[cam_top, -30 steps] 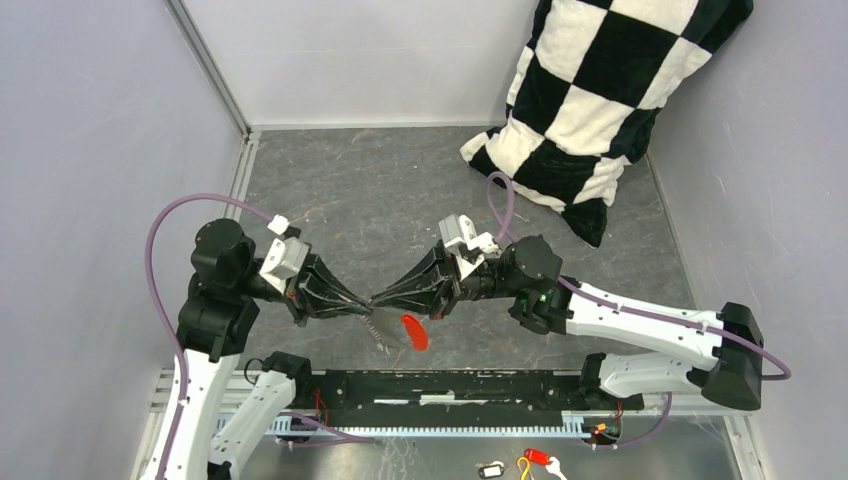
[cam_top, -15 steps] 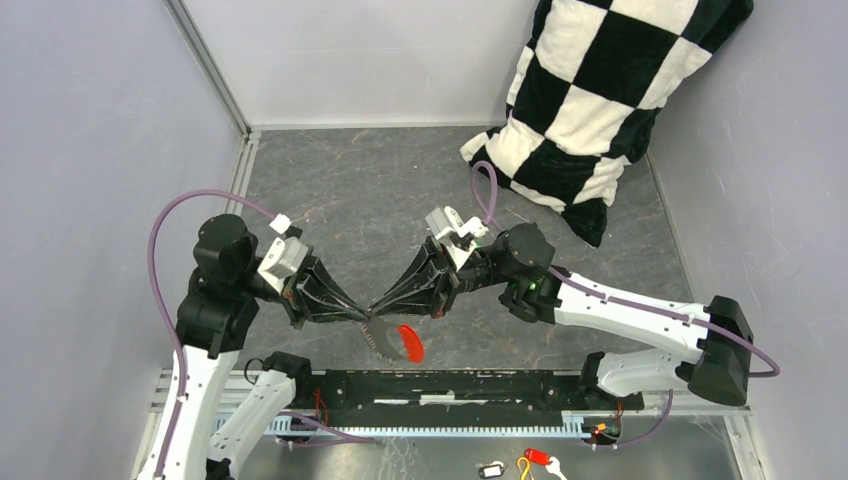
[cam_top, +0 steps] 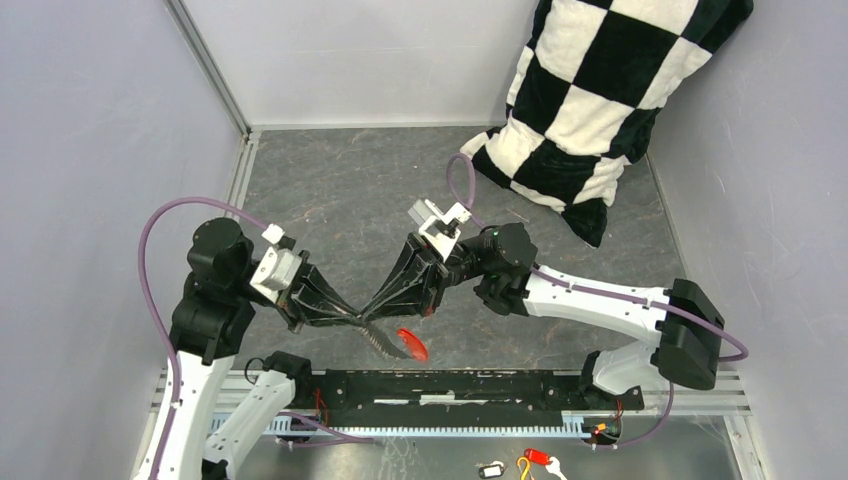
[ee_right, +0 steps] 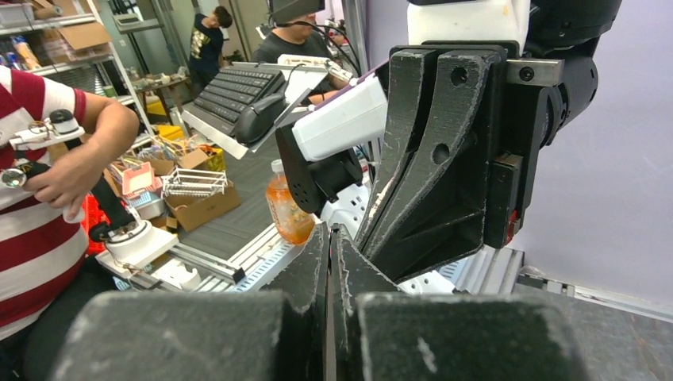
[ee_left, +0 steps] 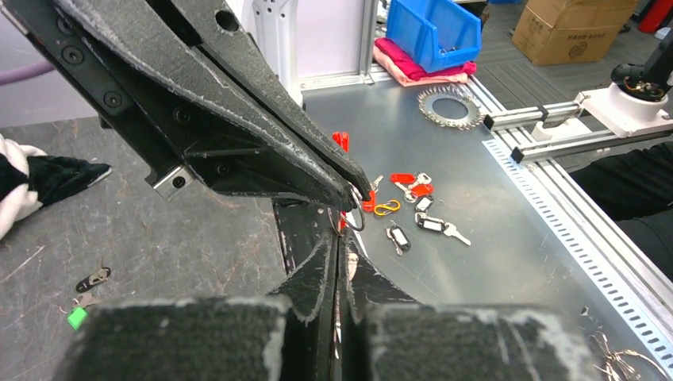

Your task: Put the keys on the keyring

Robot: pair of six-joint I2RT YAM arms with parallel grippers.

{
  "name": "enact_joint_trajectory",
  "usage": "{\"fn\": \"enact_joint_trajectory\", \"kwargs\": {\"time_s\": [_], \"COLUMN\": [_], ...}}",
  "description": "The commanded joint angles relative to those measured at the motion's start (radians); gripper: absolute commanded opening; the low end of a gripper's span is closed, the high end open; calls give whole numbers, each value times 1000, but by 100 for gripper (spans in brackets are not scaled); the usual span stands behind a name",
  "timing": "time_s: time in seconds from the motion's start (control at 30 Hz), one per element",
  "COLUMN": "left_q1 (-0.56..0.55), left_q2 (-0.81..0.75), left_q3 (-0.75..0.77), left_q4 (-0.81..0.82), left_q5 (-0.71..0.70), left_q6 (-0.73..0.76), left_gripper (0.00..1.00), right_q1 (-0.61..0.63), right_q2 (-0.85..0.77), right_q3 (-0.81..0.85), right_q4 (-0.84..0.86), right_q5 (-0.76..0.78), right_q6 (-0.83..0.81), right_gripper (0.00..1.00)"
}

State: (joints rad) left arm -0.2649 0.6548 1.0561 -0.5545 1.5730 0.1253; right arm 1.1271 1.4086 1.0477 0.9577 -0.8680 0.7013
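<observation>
Low in the middle of the top view, the left hand (cam_top: 356,319) and the right hand (cam_top: 369,309) are each clenched tight with their tips touching. The one keyring (cam_top: 381,340) dangles just below that meeting point, one red key (cam_top: 411,344) at its right; which hand pinches the chain I cannot tell. In the lower left of the left wrist view, one green key (ee_left: 76,317) and one dark metal key (ee_left: 94,279) lie near each other on the table (ee_left: 182,262), apart from both hands.

right jaws: pressed together | left jaws: just opposite | orange bottle (ee_right: 287,213): behind
</observation>
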Motion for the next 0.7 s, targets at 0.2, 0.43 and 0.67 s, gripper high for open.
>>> {"fn": "enact_joint_trajectory", "kwargs": {"time_s": [0.2,0.43,0.67], "left_q1": [3,3,3], "left_q2": [0,-105,-158], "left_q3": [38,16,21], "left_q4": [-64,-17,17], "left_q5": [-123,-357,-501], "left_q6": [255,215,170], "left_gripper": [39,61,68], "right_q1": [18,19,31], "right_q2": [-14,-114,-189], "right_q3": [-133,-277,-353], "right_q4": [379,402,367], "right_q5": [163,360,529], "right_q6": [113,-63,-209], "right_gripper": [1,1,1]}}
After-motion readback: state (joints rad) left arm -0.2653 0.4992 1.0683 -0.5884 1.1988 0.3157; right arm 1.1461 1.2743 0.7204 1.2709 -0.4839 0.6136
